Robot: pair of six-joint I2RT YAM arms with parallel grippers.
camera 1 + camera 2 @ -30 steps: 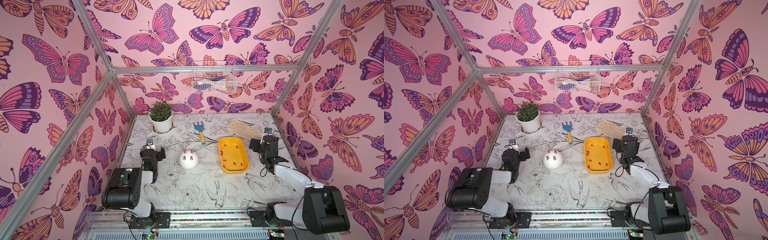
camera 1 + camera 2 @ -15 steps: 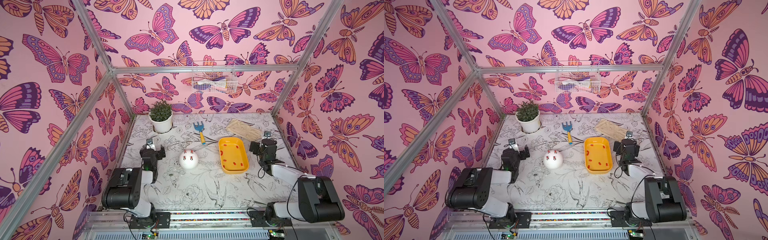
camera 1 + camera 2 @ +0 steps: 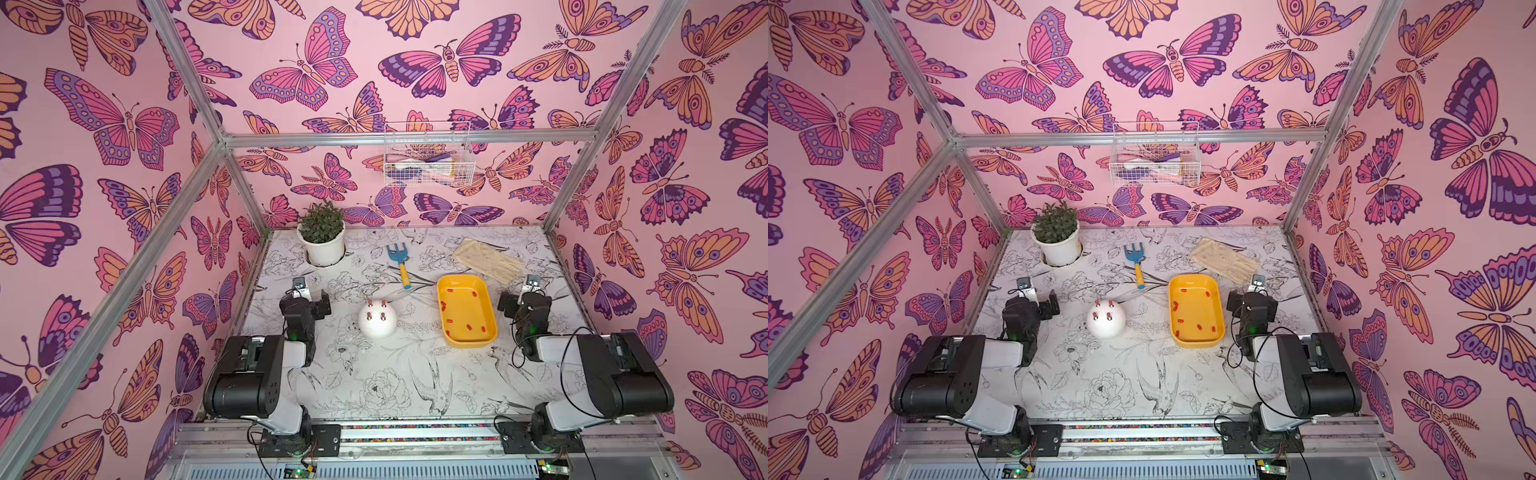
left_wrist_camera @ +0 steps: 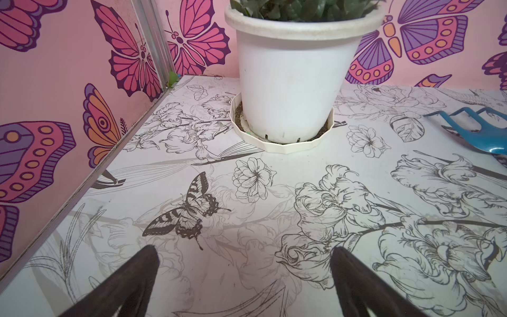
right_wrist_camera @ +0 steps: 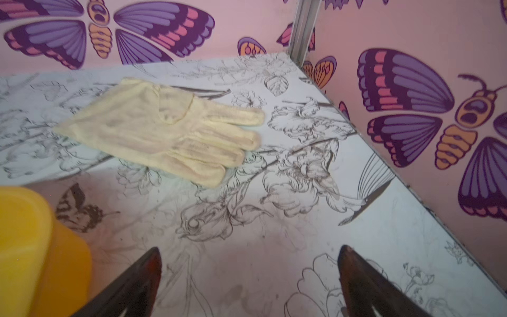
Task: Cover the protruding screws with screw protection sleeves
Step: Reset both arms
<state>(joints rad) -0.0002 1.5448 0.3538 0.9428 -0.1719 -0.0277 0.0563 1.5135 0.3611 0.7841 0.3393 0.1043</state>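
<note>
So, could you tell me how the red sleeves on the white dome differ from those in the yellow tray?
On the white dome, four sleeves stand upright on top; in the yellow tray, the loose sleeves are more numerous and lie flat. The dome's four cluster closely; the tray's are scattered. Both sets are small and red.

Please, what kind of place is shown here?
Probably a staged robot test booth with a gardening theme: an aluminium frame holds butterfly-print panels, robot arms sit at the table's front, and a potted plant, blue rake and glove serve as props.
</note>
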